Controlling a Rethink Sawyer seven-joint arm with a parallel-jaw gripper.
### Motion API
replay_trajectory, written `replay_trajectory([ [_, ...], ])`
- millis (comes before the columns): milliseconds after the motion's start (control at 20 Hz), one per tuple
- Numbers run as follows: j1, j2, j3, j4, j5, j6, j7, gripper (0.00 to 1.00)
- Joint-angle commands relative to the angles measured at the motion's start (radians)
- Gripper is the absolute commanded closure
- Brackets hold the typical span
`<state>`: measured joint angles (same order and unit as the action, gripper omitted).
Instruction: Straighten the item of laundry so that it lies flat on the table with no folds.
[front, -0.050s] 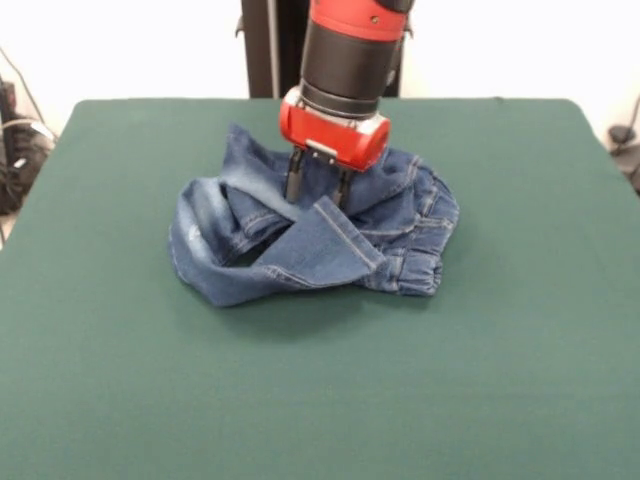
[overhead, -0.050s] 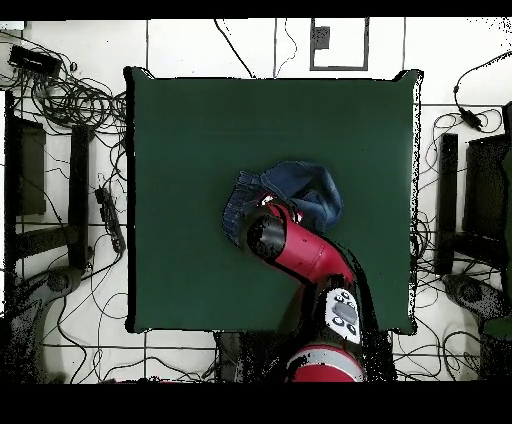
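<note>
1. The jeans (front, -0.050s: 310, 240) lie in a crumpled heap on the table (front, -0.050s: 320, 380), a little toward the far side of its middle in the front view.
2. They are not flat: the denim is bunched and folded over itself, with one leg end lapped across the front of the heap so that its hem with orange stitching faces the camera.
3. The gathered elastic waistband sits at the heap's right in the front view, and a faded whitish patch shows on the curved fold at its left.
4. In the overhead view the jeans (overhead, -0.050s: 300, 192) show as a rounded blue mound near the table's centre, partly covered by the arm.
5. The gripper (front, -0.050s: 316, 184) stands straight down over the top of the heap, its two dark fingers set apart, their tips pressed into the denim with a ridge of cloth between them.
6. The fingers do not appear to be closed on the cloth.
7. The red and black arm (overhead, -0.050s: 305, 250) reaches in over the table's edge to the heap.
8. The green table (overhead, -0.050s: 200, 150) is otherwise bare around the jeans, with wide margins on every side.
9. Cables (overhead, -0.050s: 70, 110) lie on the floor beside the table in the overhead view.
</note>
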<state>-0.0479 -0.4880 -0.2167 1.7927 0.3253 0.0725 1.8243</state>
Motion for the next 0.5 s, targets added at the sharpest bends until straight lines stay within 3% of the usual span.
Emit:
replay_trajectory([
  [50, -0.044, -0.005, 0.255, 0.109, -0.017, -0.095, 0.239, 0.00],
  [500, -0.071, 0.017, 0.332, 0.048, -0.039, -0.117, 0.184, 0.00],
])
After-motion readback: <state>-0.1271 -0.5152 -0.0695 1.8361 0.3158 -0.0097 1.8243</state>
